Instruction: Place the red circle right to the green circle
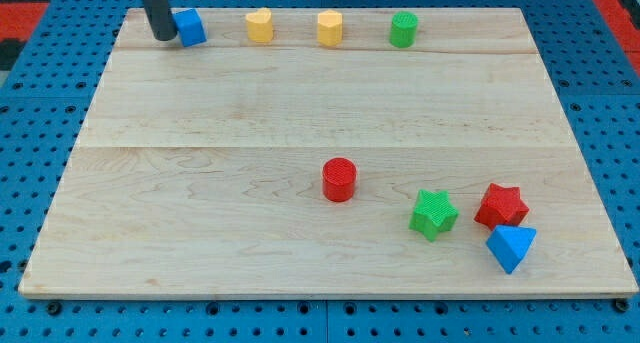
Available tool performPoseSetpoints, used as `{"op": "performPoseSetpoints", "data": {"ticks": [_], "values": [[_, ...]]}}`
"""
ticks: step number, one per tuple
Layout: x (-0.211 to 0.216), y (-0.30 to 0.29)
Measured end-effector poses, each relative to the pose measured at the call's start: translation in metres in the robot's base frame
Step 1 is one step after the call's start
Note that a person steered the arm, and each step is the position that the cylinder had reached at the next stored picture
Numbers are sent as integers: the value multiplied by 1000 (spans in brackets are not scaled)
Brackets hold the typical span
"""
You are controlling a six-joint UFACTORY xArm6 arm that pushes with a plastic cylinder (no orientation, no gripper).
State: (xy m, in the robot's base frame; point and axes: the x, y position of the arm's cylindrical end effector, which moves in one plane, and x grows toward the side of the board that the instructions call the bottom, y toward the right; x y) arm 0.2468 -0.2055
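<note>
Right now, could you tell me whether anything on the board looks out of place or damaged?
Nothing stands out: every block sits upright and whole. My tip rests beside the blue block at the view's top left, far from the red circle and green circle.

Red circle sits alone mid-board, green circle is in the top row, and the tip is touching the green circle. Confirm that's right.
One part is wrong. In the camera view my tip is at the blue block, the top row's left end, not the green circle. The red circle does sit alone mid-board; the green circle is in the top row.
</note>
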Motion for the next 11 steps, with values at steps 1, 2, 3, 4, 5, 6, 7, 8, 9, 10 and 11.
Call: {"op": "performPoseSetpoints", "data": {"ticks": [1, 2, 3, 4, 5, 6, 7, 8, 9, 10, 11], "values": [[35, 7], [134, 48], [220, 120], [278, 143], [262, 210], [240, 265], [231, 318], [195, 363], [143, 376], [96, 387], [61, 394]]}}
